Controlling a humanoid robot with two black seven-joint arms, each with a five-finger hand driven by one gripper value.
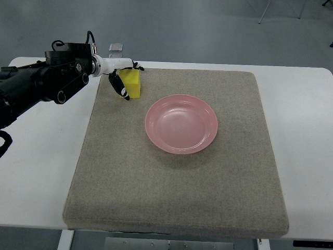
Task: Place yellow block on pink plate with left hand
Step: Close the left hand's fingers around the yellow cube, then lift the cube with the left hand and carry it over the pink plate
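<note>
A yellow block (132, 83) stands on the grey mat (177, 172) near its far left corner. My left hand (125, 78) reaches in from the left edge and its fingers (120, 87) curl around the block, one dark finger down its left face, others over its top. The block rests on the mat. The pink plate (181, 123) lies empty in the middle of the mat, to the right of and nearer than the block. The right arm is out of view.
The mat covers most of a white table (307, 114). A small grey metal piece (116, 47) sits at the table's far edge behind the hand. The grey floor lies beyond the table.
</note>
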